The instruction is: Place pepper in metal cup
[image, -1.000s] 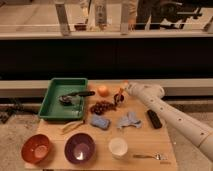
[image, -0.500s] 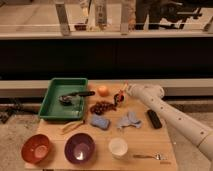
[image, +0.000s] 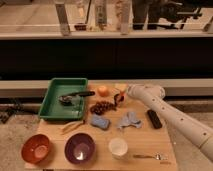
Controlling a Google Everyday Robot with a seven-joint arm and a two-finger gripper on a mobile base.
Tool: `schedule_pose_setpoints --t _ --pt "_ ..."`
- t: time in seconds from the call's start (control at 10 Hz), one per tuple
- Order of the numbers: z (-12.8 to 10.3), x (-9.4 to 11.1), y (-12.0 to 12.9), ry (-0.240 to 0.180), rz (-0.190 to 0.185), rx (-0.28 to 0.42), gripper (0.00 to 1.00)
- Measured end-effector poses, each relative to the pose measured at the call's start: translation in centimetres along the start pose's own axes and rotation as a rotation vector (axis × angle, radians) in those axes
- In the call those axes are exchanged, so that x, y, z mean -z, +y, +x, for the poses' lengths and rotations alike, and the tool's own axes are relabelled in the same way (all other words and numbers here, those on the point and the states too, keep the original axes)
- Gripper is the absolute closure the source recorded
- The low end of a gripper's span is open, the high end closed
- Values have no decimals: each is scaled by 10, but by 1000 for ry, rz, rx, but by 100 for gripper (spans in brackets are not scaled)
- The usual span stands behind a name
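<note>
My tool is at the pepper, beside the orange fruit, near the tabletop's back edge. I cannot tell whether it grips.

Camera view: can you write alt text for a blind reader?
A white robot arm reaches from the right over a table, its gripper beside an orange fruit and dark grapes. A green tray at left holds the metal cup; an orange bowl, a purple bowl and a white cup stand in front.

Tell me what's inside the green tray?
A shiny grey metal thing with a black handle lies in the tray. Whatever is under it is hidden. The gripper is outside, by the orange.
</note>
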Motion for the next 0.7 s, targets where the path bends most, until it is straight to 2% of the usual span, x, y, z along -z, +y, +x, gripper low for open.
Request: schedule_pose_setpoints --t 0.7 --pt "0 0 -1 -3 3 4 20"
